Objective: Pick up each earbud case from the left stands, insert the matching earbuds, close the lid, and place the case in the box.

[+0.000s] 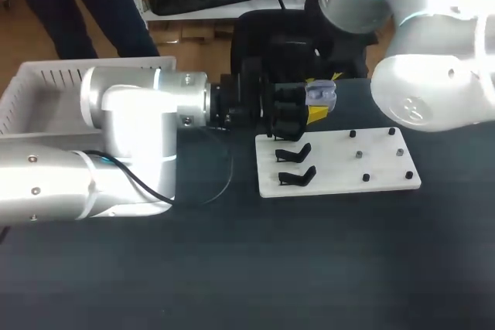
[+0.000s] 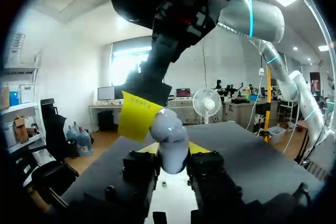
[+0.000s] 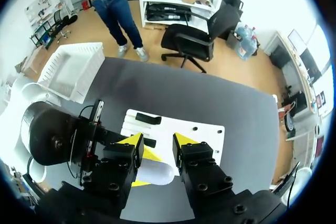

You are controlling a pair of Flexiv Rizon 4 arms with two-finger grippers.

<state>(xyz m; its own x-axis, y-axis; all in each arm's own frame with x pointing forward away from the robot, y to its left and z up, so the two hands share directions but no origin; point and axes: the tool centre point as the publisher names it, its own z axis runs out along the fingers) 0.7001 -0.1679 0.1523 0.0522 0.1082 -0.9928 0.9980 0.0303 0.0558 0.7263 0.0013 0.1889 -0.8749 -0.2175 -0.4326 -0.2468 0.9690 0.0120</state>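
A pale lavender earbud case [image 1: 322, 96] hangs above the far left end of the white stand board [image 1: 340, 168]. My left gripper [image 2: 170, 151], coming in level from the left, is shut on the case's [image 2: 169, 129] lower body. From above, my right gripper [image 3: 157, 141] reaches down to the far side of the case [image 3: 160, 171]. Both of its yellow fingertips [image 2: 137, 118] show there. Two black stands [image 1: 295, 152] on the board are bare.
A white slatted box [image 1: 31, 90] sits at the table's far left behind my left arm. Small dark pegs and earbud-sized pieces [image 1: 360, 154] dot the board's right half. A thin black cable [image 1: 224, 175] loops over the dark tabletop beside the board.
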